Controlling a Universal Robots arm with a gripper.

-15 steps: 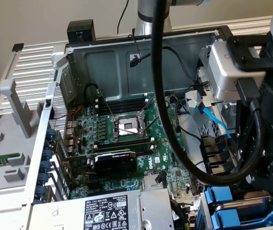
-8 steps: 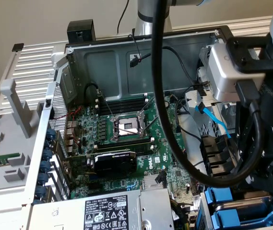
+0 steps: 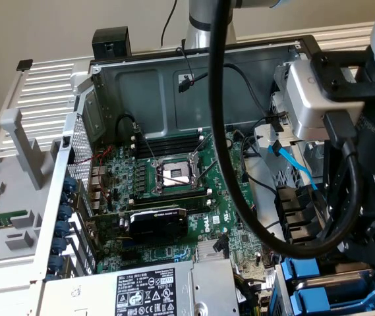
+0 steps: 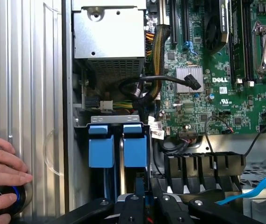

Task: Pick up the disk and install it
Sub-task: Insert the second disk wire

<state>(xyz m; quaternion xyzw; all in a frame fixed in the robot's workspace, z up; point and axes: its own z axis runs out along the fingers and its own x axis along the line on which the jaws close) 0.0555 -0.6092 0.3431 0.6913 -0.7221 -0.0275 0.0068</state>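
Below, fingers pinched nearly together, tips cut off, beside blue-framed disk seated in bay, mostly hidden.

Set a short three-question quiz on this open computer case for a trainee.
1. Count: how many blue-fronted carriers stand side by side in the drive bay?
2. Choose: what rests on the black knob with the blue ring beside the case? A) a person's hand B) a screwdriver C) a coiled cable
3. True or false: a cooler is mounted on the processor socket of the motherboard.

Key: 1) two. 2) A. 3) false, the socket is bare.
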